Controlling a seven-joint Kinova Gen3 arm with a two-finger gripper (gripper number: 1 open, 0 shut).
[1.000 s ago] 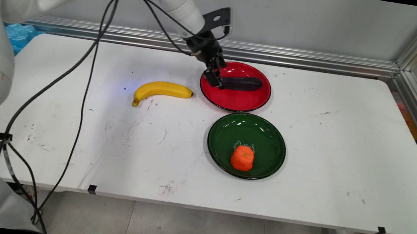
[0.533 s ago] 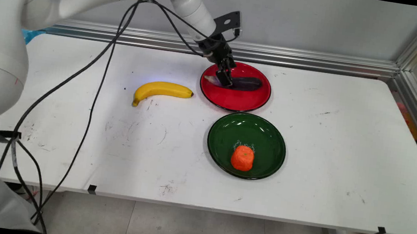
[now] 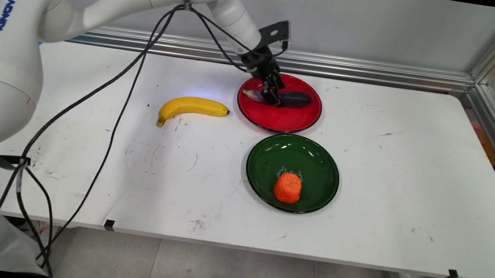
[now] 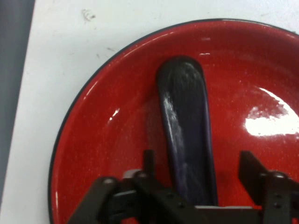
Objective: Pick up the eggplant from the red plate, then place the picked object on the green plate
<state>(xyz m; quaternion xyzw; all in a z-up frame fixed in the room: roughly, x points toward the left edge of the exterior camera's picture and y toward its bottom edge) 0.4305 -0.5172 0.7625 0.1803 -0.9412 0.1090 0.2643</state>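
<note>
Gripper (image 3: 274, 95) low over the red plate (image 3: 293, 121), jaws apart, one finger (image 4: 148, 161) on each side of the eggplant (image 3: 293, 98), not closed on it. Eggplant (image 4: 187, 135) lies flat on the plate (image 4: 103, 140), dark purple, long axis running 3 to 9 o'clock in the main view. Green plate (image 3: 269, 156) just beside, at 5 o'clock from the red one, holding an orange (image 3: 288, 187). Banana (image 3: 190, 106) on the table (image 3: 414, 180) at 9 o'clock of the red plate, apart from it.
</note>
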